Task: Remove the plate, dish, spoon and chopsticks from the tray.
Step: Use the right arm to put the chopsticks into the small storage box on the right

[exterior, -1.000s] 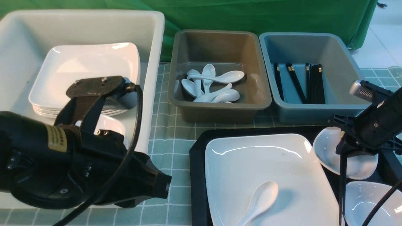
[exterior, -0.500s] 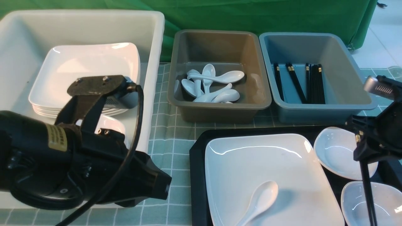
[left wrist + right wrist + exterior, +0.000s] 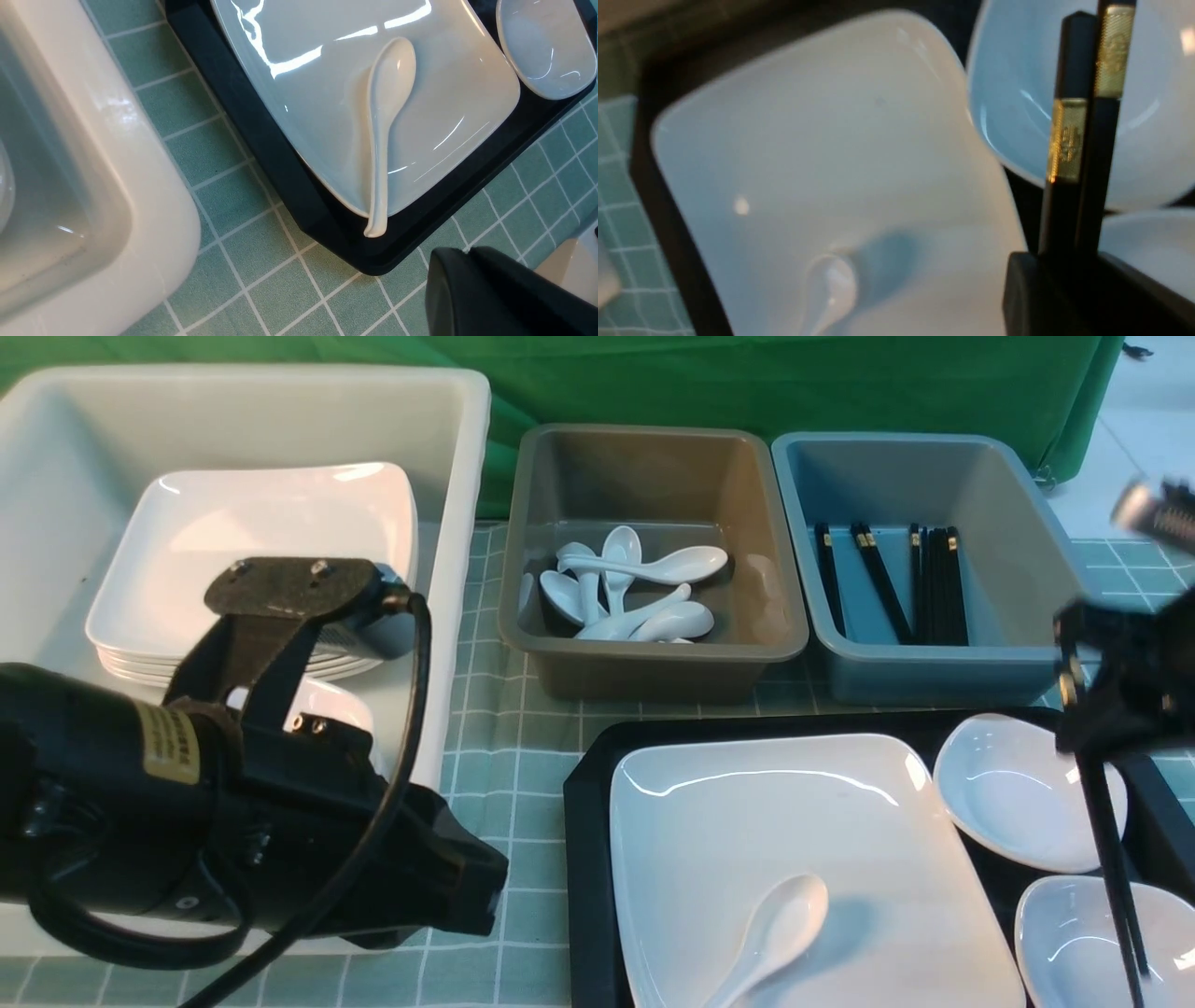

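Tray (image 3: 583,821) sat at 5 o'clock in the front view. The plate (image 3: 775,821) took up most of it, with two small dishes (image 3: 1018,793) along its 3 o'clock side. The blue bin (image 3: 934,658) was just past them at 12 o'clock, already holding a row of black sticks. The spoon (image 3: 775,933) lay at the plate's 6 o'clock.

The right gripper (image 3: 1088,728) was pinching the chopsticks (image 3: 1111,859) near their thick ends. They hung tips-down over the nearer dish, and I couldn't tell if the tips touched it. The left gripper (image 3: 467,261) was pressed together on nothing, parked beside the tray.

My take on doing this bit well: lift until the tips clear the dishes and the bin's rim, carry toward 12 o'clock, then let go low and lined up with the sticks already in there.

The right wrist view showed both gold bands, staggered, so one stick sat further along than the other. The front view just blurred that. The left wrist view showed the spoon's handle poking over the plate's rim, which the front view cropped off.
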`<action>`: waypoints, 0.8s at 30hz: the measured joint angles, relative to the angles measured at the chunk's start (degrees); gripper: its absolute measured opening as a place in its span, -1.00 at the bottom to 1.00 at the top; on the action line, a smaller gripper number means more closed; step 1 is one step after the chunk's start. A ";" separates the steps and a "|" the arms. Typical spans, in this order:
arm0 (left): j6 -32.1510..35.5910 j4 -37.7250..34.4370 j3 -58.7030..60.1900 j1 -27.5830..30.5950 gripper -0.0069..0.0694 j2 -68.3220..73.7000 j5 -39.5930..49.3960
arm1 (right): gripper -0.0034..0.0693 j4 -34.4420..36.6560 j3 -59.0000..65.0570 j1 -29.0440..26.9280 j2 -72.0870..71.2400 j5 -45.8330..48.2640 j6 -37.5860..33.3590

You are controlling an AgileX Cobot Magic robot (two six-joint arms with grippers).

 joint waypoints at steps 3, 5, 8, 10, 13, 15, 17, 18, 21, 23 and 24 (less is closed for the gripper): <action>0.39 0.00 0.00 0.00 -0.79 0.00 0.00 | -0.49 0.90 -8.10 0.00 3.52 -0.12 -0.06; 0.48 -0.06 0.00 0.00 -0.79 0.00 0.00 | -0.49 1.13 -12.50 0.00 6.31 -0.12 0.14; 0.62 -0.10 0.00 0.00 -0.79 0.00 0.07 | -0.49 2.25 -24.07 0.00 14.74 0.66 0.36; 0.67 -0.75 0.00 0.00 -0.79 0.00 0.50 | -0.49 3.07 -31.90 0.00 20.55 1.75 0.43; 0.67 -2.35 0.00 0.00 -0.79 0.00 1.56 | -0.49 3.41 -43.97 0.02 29.52 2.00 2.41; 0.67 -2.79 0.00 0.00 -0.79 0.00 1.98 | -0.49 3.47 -48.82 -0.05 33.70 1.66 3.60; -0.16 -2.98 0.00 0.00 -0.79 0.00 2.61 | -0.49 3.19 -56.63 -0.23 39.22 -0.01 5.81; -0.39 -2.98 0.00 0.00 -0.79 0.00 2.81 | -0.49 2.93 -59.46 -0.42 41.68 -1.24 6.81; -0.54 -2.98 0.00 0.00 -0.79 0.00 2.99 | -0.49 2.06 -63.92 -0.79 46.66 -5.92 7.95; -0.97 -2.98 0.00 0.00 -0.79 0.00 2.99 | -0.46 0.29 -64.47 -0.84 48.32 -8.42 8.41; -1.27 -2.98 0.00 0.00 -0.79 0.00 2.99 | -0.36 -0.95 -64.59 -0.84 48.71 -8.80 9.40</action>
